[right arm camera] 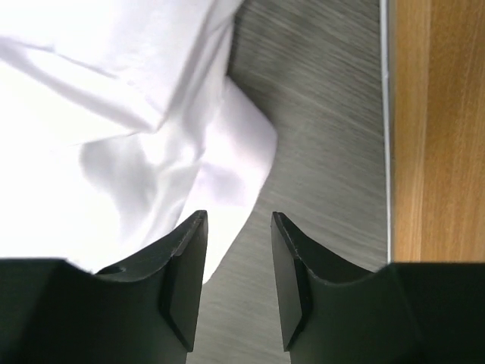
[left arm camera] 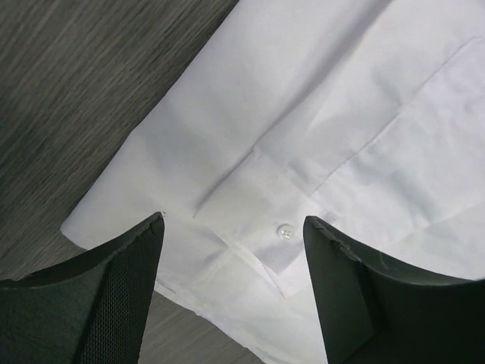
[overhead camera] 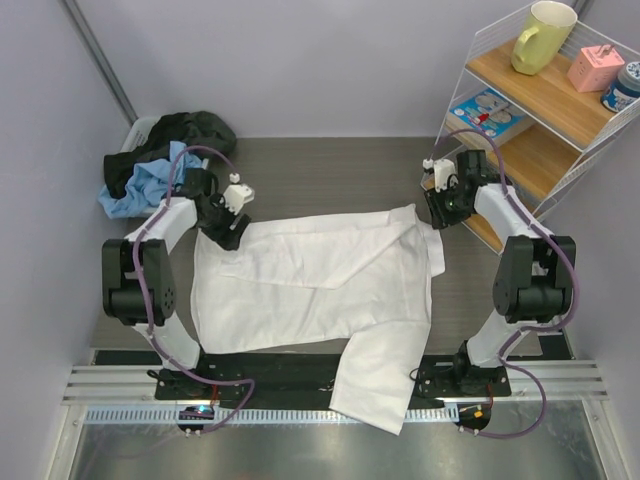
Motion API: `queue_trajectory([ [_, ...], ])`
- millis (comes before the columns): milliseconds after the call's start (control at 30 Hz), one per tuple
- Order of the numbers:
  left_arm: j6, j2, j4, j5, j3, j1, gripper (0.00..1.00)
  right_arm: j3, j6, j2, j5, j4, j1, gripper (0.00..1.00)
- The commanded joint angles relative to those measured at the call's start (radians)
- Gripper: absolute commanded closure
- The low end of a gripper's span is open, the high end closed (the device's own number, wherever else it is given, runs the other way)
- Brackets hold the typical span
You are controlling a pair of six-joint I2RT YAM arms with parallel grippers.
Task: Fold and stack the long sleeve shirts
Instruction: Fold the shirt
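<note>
Counter (overhead camera: 330, 160): white shirt (overhead camera: 310, 280) spread flat mid-counter, part-folded, one sleeve (overhead camera: 375, 390) hanging over the near edge. Wire shelf rack (overhead camera: 540, 110) far right, yellow mug (overhead camera: 540, 35) on top. Pile of dark and blue clothes (overhead camera: 160, 160) in the far left corner. Left end effector (left arm camera: 233, 224) over the shirt's far-left corner, fingers wide apart, gripping nothing; cuff button (left arm camera: 285, 232) below the gap. Right end effector (right arm camera: 239, 216) at the shirt's far-right corner, fingers apart, bare counter between them, cloth edge just beside one finger.
</note>
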Motion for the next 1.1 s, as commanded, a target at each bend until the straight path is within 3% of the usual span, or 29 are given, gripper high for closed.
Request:
queue_trajectory([
  [0,0.008,-0.099,-0.067,0.054,-0.022,-0.01,0.25,0.009,0.039,-0.084,-0.129,-0.09,0.012,0.55],
  [133,0.016,-0.078,-0.061,0.035,-0.065,-0.021,0.26,-0.056,0.056,-0.069,-0.137,-0.049,0.08,0.56],
  [467,-0.013,0.109,0.01,-0.068,-0.042,-0.036,0.34,-0.143,0.03,0.066,-0.065,0.1,0.08,0.6],
  [567,-0.018,0.215,0.025,-0.112,0.033,-0.038,0.35,-0.081,0.031,0.154,-0.044,0.14,0.077,0.61],
  [633,-0.03,0.305,-0.021,-0.117,0.16,-0.026,0.36,-0.025,0.036,0.226,-0.038,0.146,0.077,0.61],
  [767,-0.044,0.371,-0.068,-0.114,0.315,-0.029,0.36,0.142,0.042,0.296,-0.024,0.125,0.077,0.61],
  [933,-0.045,0.315,-0.12,-0.03,0.38,-0.036,0.32,0.208,0.01,0.225,-0.033,0.045,0.072,0.58],
  [1000,-0.03,0.211,-0.14,0.053,0.331,-0.041,0.3,0.206,-0.025,0.139,-0.056,-0.016,0.071,0.56],
  [1067,-0.006,0.076,-0.168,0.107,0.246,-0.05,0.27,0.165,-0.061,0.065,-0.128,-0.082,0.072,0.48],
])
